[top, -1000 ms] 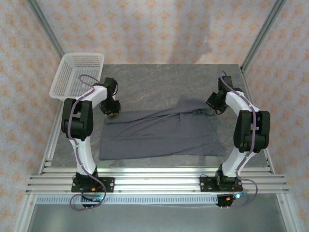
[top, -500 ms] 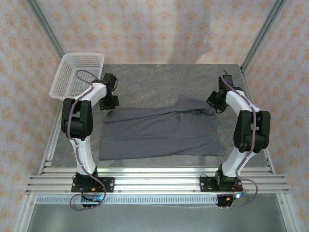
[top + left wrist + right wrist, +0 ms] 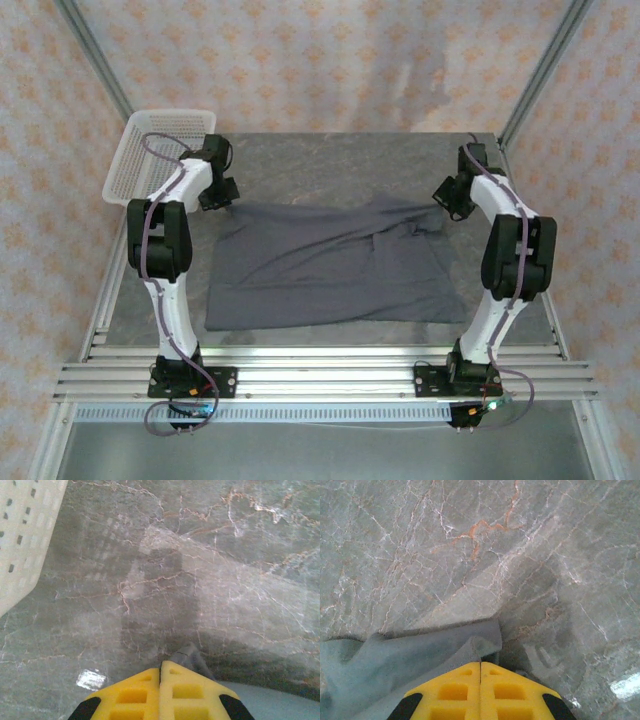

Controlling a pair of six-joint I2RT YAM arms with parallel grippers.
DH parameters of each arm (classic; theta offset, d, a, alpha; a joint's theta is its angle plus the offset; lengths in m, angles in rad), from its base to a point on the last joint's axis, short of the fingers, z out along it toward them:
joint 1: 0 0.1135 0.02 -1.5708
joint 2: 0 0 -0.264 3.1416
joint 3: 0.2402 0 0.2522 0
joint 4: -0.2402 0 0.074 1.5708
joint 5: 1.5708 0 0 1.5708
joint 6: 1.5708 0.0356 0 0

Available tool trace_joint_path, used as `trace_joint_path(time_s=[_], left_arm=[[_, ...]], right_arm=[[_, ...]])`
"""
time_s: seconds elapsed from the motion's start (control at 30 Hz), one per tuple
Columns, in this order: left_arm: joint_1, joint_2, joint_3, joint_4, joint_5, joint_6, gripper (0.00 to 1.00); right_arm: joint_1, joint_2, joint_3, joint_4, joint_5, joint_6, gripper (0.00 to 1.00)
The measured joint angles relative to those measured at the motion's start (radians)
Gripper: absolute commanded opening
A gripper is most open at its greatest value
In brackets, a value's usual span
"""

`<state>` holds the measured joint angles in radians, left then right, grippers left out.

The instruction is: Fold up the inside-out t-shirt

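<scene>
Inside-out t-shirt corners pinched in my closed left gripper and right gripper; thin bites may slip under pull.

Bright, even overhead light; the top view is sharp. Wrist views show soft shadows and small white glare patches on the table.

Grey marble tabletop (orange veins); floral peach wallpaper behind; aluminium posts at corners.
</scene>
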<state>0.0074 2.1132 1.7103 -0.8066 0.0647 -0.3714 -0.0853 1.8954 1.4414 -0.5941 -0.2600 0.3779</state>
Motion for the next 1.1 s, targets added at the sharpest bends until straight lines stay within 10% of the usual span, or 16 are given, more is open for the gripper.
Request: trace_joint_path(time_s=[0.4, 1.1], left_arm=[[0.008, 0.026, 0.116, -0.008, 0.005, -0.025, 0.0], [0.076, -0.209, -0.157, 0.072, 0.113, -0.109, 0.0]], right_arm=[[-0.001, 0.056, 0.197, -0.019, -0.031, -0.005, 0.0], [-0.002, -0.024, 0.102, -0.027, -0.071, -0.01, 0.0]])
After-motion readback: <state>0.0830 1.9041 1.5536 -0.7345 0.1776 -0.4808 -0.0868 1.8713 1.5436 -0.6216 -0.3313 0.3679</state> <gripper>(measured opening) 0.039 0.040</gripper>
